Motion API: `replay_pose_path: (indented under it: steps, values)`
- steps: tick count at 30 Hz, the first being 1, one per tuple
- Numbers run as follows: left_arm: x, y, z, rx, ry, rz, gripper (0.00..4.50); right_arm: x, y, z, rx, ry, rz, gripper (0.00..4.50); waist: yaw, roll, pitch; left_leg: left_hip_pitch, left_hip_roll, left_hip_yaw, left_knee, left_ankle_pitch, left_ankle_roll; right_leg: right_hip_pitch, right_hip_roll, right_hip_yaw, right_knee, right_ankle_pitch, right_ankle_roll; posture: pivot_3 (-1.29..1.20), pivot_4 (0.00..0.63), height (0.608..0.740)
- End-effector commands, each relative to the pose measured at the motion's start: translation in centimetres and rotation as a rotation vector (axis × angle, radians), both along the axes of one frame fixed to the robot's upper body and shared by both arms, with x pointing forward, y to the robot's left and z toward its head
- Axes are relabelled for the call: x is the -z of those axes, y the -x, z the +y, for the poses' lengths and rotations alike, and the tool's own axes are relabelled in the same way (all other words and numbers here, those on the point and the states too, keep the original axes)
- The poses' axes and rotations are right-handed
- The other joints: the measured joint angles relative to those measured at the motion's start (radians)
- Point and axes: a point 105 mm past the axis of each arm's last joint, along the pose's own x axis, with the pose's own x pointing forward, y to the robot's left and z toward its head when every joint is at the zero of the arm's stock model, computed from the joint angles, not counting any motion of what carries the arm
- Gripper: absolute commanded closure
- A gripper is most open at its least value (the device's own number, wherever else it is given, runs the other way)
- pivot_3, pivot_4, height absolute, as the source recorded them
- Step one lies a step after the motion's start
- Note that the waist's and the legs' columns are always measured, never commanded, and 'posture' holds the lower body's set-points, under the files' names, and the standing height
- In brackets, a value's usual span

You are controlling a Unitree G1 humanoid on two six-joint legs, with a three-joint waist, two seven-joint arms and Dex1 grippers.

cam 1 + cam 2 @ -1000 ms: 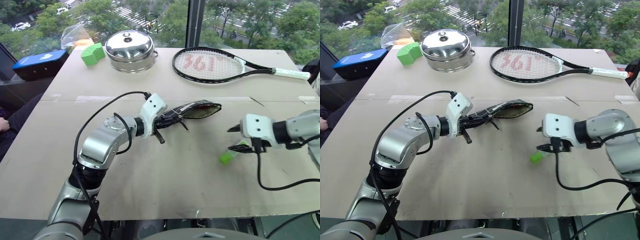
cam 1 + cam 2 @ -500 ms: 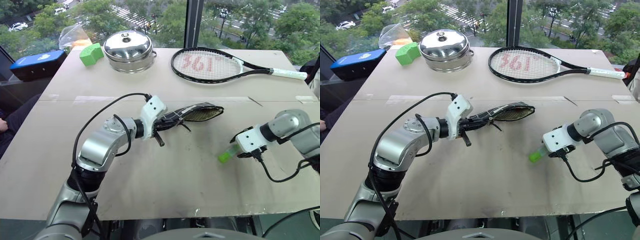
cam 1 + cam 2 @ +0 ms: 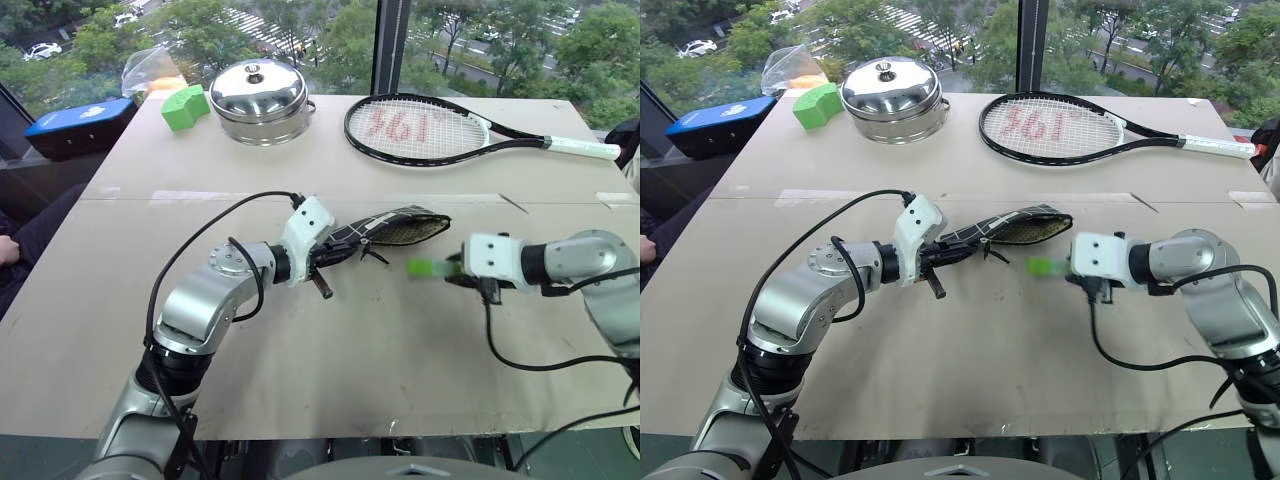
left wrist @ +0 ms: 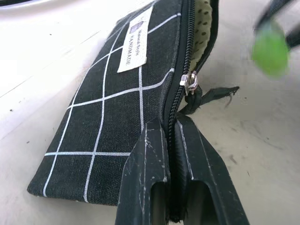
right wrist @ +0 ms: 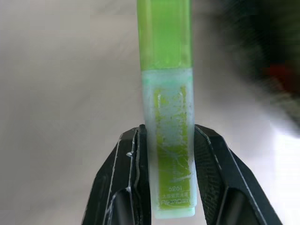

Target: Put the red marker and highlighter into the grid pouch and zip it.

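Right gripper (image 3: 1068, 270) clamps the highlighter (image 3: 1045, 266), left gripper (image 4: 174, 140) pinches the grid pouch (image 3: 385, 227); you next steer the highlighter into its mouth ahead.

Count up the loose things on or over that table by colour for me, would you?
Green: 2 (highlighter in the right gripper, green block)
Black: 2 (grid pouch in the left gripper, tennis racket)
Silver: 1 (lidded pot)
Blue: 1 (blue case)
Clear: 1 (plastic bag)
Total: 7
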Motion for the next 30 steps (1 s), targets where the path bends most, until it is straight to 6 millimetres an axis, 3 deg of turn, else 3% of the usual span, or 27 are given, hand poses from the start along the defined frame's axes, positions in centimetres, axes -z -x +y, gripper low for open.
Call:
replay_pose_path:
  steps: [1, 7, 11, 15, 20, 24, 25, 26, 29, 30]
  values:
    - [-1.0, 0.2, -0.8, 0.049, 0.003, -0.06, 4.5, -1.5, -0.6, 0.2, 0.136, 0.004, -0.076, 3.8, 0.0, 0.001, 0.0, 0.0, 0.0, 0.0, 0.0, 0.0, 0.0, 0.0, 0.0, 0.0, 0.0, 0.0, 0.0, 0.0, 0.15, 0.74]
    - [-1.6, 0.1, -1.8, 0.097, -0.028, -0.112, 4.5, -1.8, -1.3, -0.4, 0.197, 0.131, -0.077, 3.8, 0.001, 0.001, 0.001, -0.001, -0.003, 0.0, 0.001, -0.001, 0.002, 0.0, -0.002, -0.001, -0.001, -0.001, 0.0, 0.0, 0.15, 0.74]
    - [-0.7, 0.4, -2.2, 0.12, -0.054, -0.138, 4.5, -1.7, -2.6, 0.0, 0.15, 0.285, -0.115, 3.8, -0.006, 0.001, 0.001, -0.001, -0.002, 0.0, 0.0, -0.001, 0.002, -0.001, -0.001, -0.001, -0.001, -0.001, 0.0, 0.0, 0.15, 0.74]
    - [0.3, 0.6, -2.1, 0.128, -0.083, -0.15, 4.5, -1.9, -4.0, 1.7, 0.109, 0.335, -0.159, 3.8, -0.007, 0.001, 0.001, 0.0, -0.002, 0.0, -0.001, -0.001, 0.002, -0.001, 0.002, 0.0, -0.001, -0.001, 0.0, 0.0, 0.15, 0.74]
    - [0.9, 0.5, -2.4, 0.111, -0.065, -0.145, 4.5, -1.9, -5.3, 5.3, 0.025, 0.364, -0.231, 3.8, -0.006, 0.001, 0.001, 0.0, -0.001, 0.001, 0.0, -0.001, 0.002, -0.001, 0.001, -0.001, -0.001, -0.001, 0.001, 0.0, 0.15, 0.74]
    - [0.8, 0.5, -2.6, 0.099, -0.047, -0.142, 4.5, -0.9, -5.5, 7.0, -0.065, 0.349, -0.233, 3.8, 0.0, 0.001, 0.001, -0.001, -0.002, 0.0, 0.0, -0.001, 0.002, -0.001, 0.001, -0.002, -0.001, -0.001, 0.001, 0.0, 0.15, 0.74]
    - [0.7, 0.5, -2.6, 0.097, -0.038, -0.137, 4.5, -0.6, -5.4, 6.9, -0.074, 0.344, -0.218, 2.78, 0.0, 0.001, 0.001, -0.001, -0.002, 0.0, 0.0, -0.001, 0.002, -0.001, 0.001, -0.002, -0.001, 0.0, 0.001, 0.0, 0.15, 0.74]
    - [0.5, 0.5, -2.6, 0.089, -0.021, -0.126, 4.5, -0.8, -5.7, 6.7, -0.056, 0.339, -0.244, 2.52, -0.001, 0.001, 0.001, -0.001, -0.002, 0.0, 0.0, -0.001, 0.002, -0.001, 0.001, -0.002, -0.001, 0.0, 0.001, 0.0, 0.15, 0.74]
    - [0.1, 0.6, -2.3, 0.07, 0.022, -0.095, 4.5, -1.8, -5.7, 5.6, -0.003, 0.272, -0.255, 1.02, -0.003, 0.001, 0.001, -0.001, -0.002, 0.001, 0.0, -0.001, 0.002, -0.001, 0.0, -0.001, -0.001, 0.0, 0.001, 0.0, 0.15, 0.74]
    - [-0.1, 0.6, -2.2, 0.065, 0.035, -0.083, 4.5, -2.2, -5.3, 5.4, 0.019, 0.206, -0.218, 1.02, -0.003, 0.001, 0.001, -0.001, -0.002, 0.0, 0.0, -0.001, 0.002, -0.001, 0.0, -0.002, -0.001, 0.0, 0.001, 0.0, 0.15, 0.74]
